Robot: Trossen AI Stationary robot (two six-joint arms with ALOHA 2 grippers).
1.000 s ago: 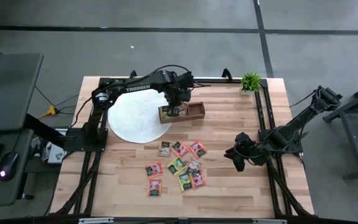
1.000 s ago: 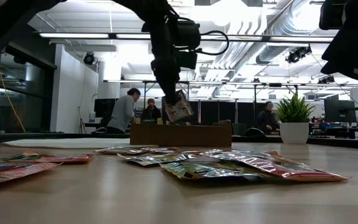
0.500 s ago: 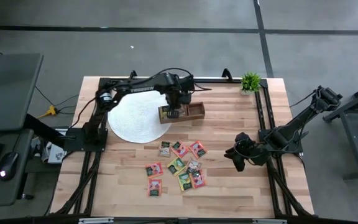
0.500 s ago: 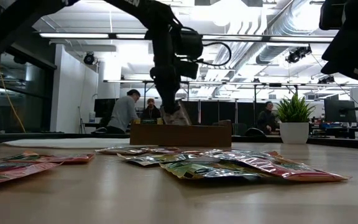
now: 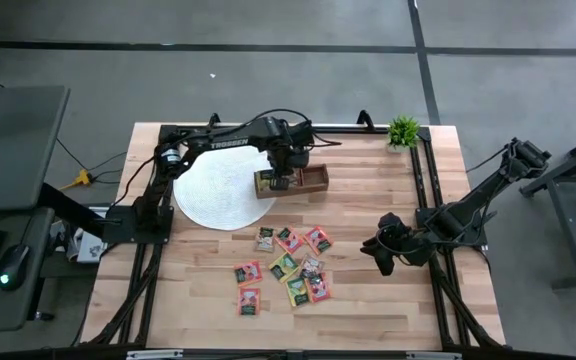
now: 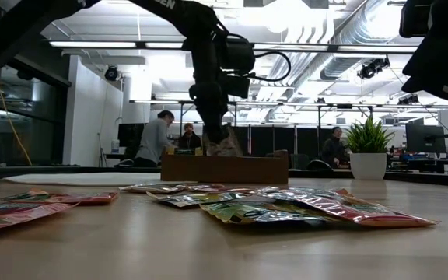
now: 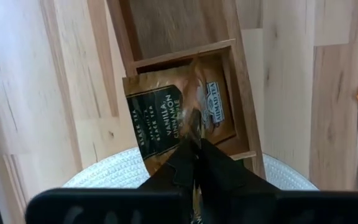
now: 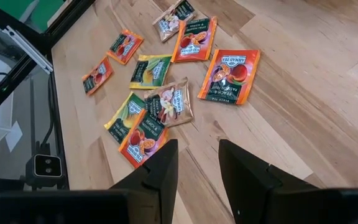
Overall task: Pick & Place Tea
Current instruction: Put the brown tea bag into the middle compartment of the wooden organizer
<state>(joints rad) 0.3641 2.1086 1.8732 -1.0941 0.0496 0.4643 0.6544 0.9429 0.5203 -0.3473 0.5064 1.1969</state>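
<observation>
The wooden tabletop [image 5: 368,215] of pale and brown planks stands on a grey concrete floor [image 5: 268,80] crossed by dark seams. A dark desk [image 5: 13,140] sits to the left. Beyond the far edge, the room is large and open, with a white ceiling [image 6: 317,54] carrying ducts and strip lights, dark glass partitions, and 3 people [image 6: 155,140] standing or seated in the distance.

- The packet [image 7: 176,118] over the tray [image 7: 166,37]: "BLACK TEA", "VANILLA CINNAMON" on its dark patch, "AHMAD TEA" on the smaller label.
- The left arm [image 5: 223,142] reads "TROSSEN" in white.
- Orange packet [image 8: 230,76] on the tabletop: "AHMAD TEA"; print on the others is too small.
</observation>
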